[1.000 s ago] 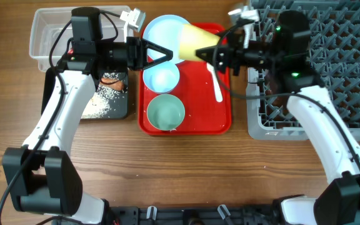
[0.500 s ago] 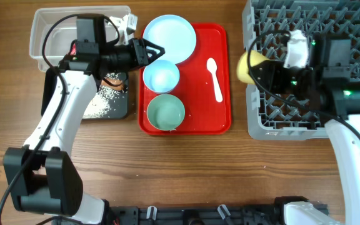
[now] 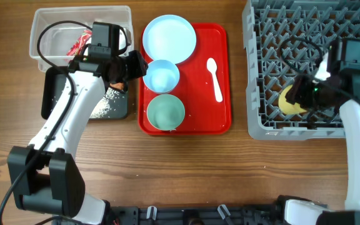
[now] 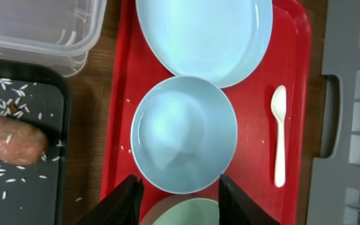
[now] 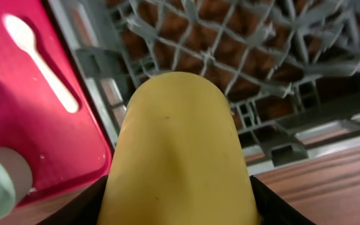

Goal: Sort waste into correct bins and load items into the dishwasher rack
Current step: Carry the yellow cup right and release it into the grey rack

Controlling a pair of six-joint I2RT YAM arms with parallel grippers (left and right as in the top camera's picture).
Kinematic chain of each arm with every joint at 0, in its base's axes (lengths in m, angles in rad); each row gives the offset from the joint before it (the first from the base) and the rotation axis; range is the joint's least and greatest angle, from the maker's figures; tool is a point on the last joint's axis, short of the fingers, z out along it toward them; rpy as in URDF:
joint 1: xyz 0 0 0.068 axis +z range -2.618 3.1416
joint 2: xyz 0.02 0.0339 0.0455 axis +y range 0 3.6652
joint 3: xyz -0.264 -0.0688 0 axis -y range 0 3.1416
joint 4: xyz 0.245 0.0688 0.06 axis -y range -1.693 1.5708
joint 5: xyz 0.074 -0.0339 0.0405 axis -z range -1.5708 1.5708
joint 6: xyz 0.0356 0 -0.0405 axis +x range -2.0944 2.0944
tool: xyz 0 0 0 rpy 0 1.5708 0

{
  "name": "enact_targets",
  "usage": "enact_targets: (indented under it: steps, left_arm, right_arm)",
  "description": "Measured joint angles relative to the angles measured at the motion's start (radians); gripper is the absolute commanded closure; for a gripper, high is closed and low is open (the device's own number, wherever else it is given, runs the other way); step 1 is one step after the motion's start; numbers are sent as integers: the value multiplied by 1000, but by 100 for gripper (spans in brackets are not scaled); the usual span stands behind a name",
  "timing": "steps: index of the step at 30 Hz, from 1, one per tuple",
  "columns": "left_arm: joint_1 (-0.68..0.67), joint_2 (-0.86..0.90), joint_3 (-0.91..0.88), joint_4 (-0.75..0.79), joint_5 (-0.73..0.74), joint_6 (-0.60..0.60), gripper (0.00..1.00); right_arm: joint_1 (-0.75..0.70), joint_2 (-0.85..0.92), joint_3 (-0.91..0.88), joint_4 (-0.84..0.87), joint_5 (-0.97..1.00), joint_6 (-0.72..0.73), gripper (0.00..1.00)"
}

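My right gripper (image 3: 292, 99) is shut on the small yellow cup (image 3: 288, 100) and holds it over the front part of the grey dishwasher rack (image 3: 305, 37); the cup fills the right wrist view (image 5: 180, 150). My left gripper (image 3: 137, 65) is open and empty, well above the tray's left edge, its fingers beside and higher than the pale blue bowl (image 4: 183, 134). The blue plate (image 3: 169, 37), mint bowl (image 3: 165, 112) and white spoon (image 3: 214, 78) lie on the red tray (image 3: 199, 119). The red wrapper (image 3: 77, 45) lies in the clear tub (image 3: 42, 25). Rice (image 3: 102, 106) and the carrot piece (image 4: 11, 140) lie in the black tray (image 3: 49, 94).
The red tray sits between the bins on the left and the rack on the right. The rack's upright pegs (image 5: 242, 50) stand close under the cup. Bare wooden table (image 3: 186, 175) runs along the front.
My right gripper has carried the yellow cup from over the red tray to the rack's front part. My left gripper has drawn back left from the plate to the tray's left edge.
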Motion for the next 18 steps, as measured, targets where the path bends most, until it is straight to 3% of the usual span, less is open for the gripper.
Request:
enact_targets:
  steps: [8,14,16,18]
  left_arm:
    - [0,0,0,-7,-21,0,59]
    - [0,0,0,-14,-21,3,55]
    - [0,0,0,-14,-21,3,55]
    - [0,0,0,-16,-21,3,55]
  right_arm:
    - [-4,182,0,-23,-53,-41,62]
    - [-4,221,0,-28,-59,-53,61]
    - [-4,236,0,-23,-59,-60,51]
    - [-4,256,0,-16,-59,-60,35]
